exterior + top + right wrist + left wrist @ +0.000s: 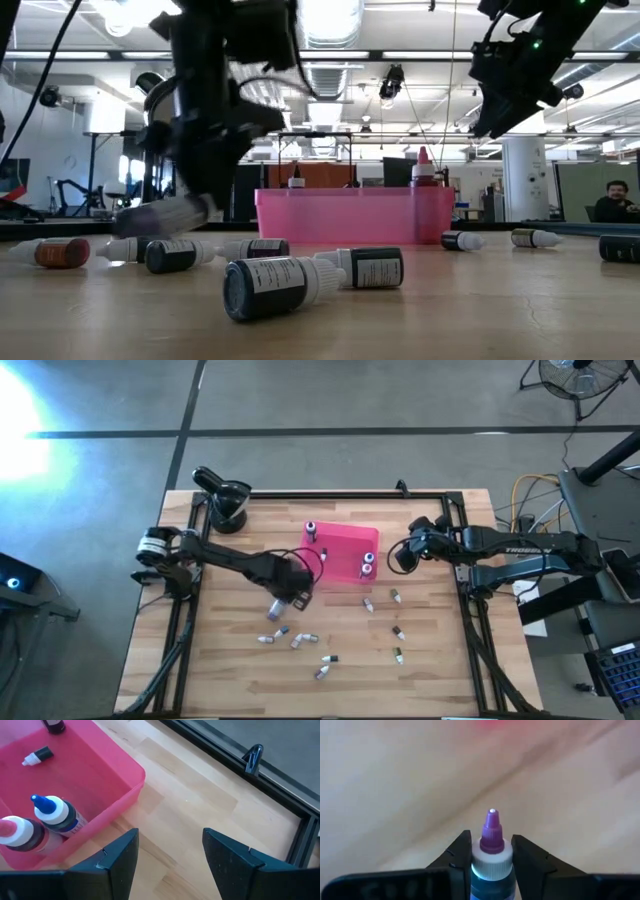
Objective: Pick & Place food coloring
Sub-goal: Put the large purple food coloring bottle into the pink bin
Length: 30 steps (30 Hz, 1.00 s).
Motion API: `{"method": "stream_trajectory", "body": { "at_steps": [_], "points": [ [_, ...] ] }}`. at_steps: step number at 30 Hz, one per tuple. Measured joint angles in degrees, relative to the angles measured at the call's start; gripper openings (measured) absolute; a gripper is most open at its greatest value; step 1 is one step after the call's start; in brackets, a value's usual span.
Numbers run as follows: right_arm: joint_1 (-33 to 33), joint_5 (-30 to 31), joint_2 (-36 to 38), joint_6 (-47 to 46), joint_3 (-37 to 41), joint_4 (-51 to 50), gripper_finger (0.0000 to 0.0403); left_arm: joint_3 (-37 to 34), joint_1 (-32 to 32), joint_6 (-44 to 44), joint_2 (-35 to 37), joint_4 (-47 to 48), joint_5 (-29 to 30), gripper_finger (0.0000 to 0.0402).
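Left gripper (490, 865): clenched on one bottle (491, 852) with a purple tip and white collar, held between both fingers, lifted just off the table (440, 670) beside the loose bottles, in front of the tray (345, 555). Right gripper (170, 857): jaws released and holding nothing, hanging above the table just beside the tray's right edge. Tray: pink, rectangular, near the table's centre; in it, two upright bottles at the right wall, one blue-tipped (55, 815) and one red-tipped (20, 834), one small bottle lying flat (37, 756), and one dark bottle at the far corner (54, 725). Loose bottles (270, 285): about ten lying on their sides on the wood, one cluster (285, 637) in front of the left gripper, others scattered (397, 628) toward the right.
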<state>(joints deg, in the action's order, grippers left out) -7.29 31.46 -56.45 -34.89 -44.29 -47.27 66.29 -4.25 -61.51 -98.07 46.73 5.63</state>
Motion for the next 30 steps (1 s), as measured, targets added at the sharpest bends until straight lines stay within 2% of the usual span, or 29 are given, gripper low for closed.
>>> {"method": "stream_trajectory", "body": {
  "at_steps": [3,7,10,12,21,27,30],
  "points": [
    [0.0,0.04,0.0,0.28,0.46,-0.07,0.0214,2.46,-0.77,0.17,1.55,0.88,9.18,0.0075],
    [0.0,0.13,0.02,0.39,1.35,-0.06,0.0214,4.29,-4.73,-0.67,4.28,0.63,27.2,0.0074],
    [0.02,0.15,0.02,0.39,2.22,-0.07,0.0214,3.83,-8.03,-4.5,5.49,0.74,38.25,0.0073],
    [0.0,0.2,0.04,0.39,2.81,-0.15,0.0214,2.93,-9.69,-8.72,5.76,1.45,43.57,0.0073],
    [0.0,4.73,0.07,0.8,3.39,0.76,0.0214,-5.31,-12.33,-34.15,5.87,2.54,59.88,0.0077],
    [0.0,4.79,0.09,2.12,3.39,2.49,0.0214,-11.37,-11.15,-36.63,5.86,1.04,65.91,0.0078],
    [0.01,4.76,0.09,2.12,3.39,2.49,0.0214,-14.85,-10.47,-36.7,5.85,-1.31,66.48,0.0078]
  ]
}}
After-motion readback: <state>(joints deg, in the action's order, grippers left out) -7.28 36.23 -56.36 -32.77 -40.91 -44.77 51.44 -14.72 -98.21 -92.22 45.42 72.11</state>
